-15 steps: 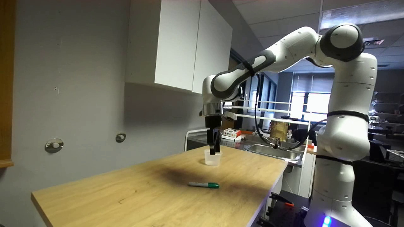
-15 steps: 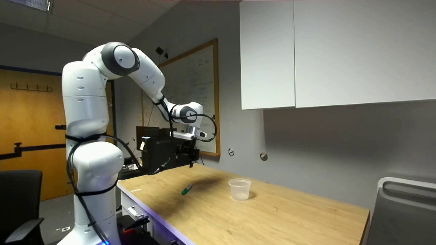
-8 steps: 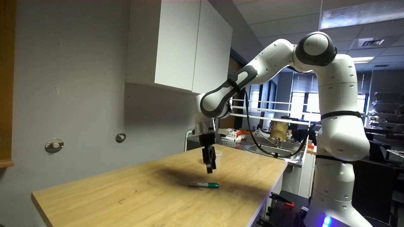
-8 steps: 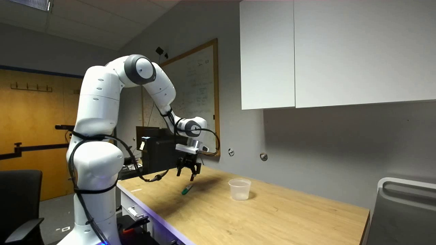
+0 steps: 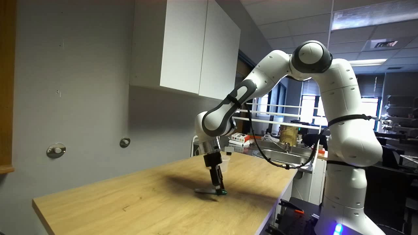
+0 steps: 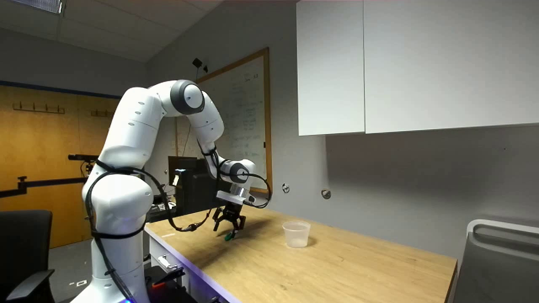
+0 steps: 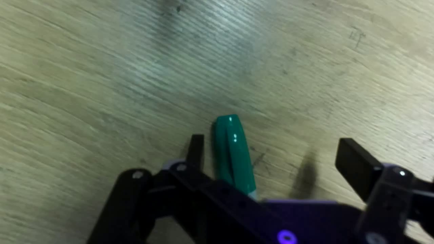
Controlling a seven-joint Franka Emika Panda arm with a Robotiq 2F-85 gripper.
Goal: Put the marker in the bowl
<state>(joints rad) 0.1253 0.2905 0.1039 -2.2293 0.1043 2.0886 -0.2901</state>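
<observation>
The marker lies flat on the wooden table, with a grey body (image 5: 204,191) and a green cap; the cap also shows in an exterior view (image 6: 228,237). My gripper (image 5: 220,188) is open and low over the cap end. In the wrist view the green cap (image 7: 234,152) is between the spread fingers of my gripper (image 7: 271,147), close beside the left finger and well apart from the right one. The marker's body is hidden there behind the gripper. The whitish translucent bowl (image 6: 297,234) stands upright on the table; it is partly hidden behind the gripper in an exterior view (image 5: 225,163).
The wooden table (image 6: 358,269) runs along a grey wall. White cabinets (image 5: 184,45) hang above it. A sink (image 5: 284,156) and boxes (image 5: 240,137) are beyond the table's far end. A dark monitor (image 6: 202,185) stands behind the arm.
My gripper has come down toward the table and away from the bowl, its fingers now at the marker's cap. It was open half a second ago too. The marker and bowl have not moved.
</observation>
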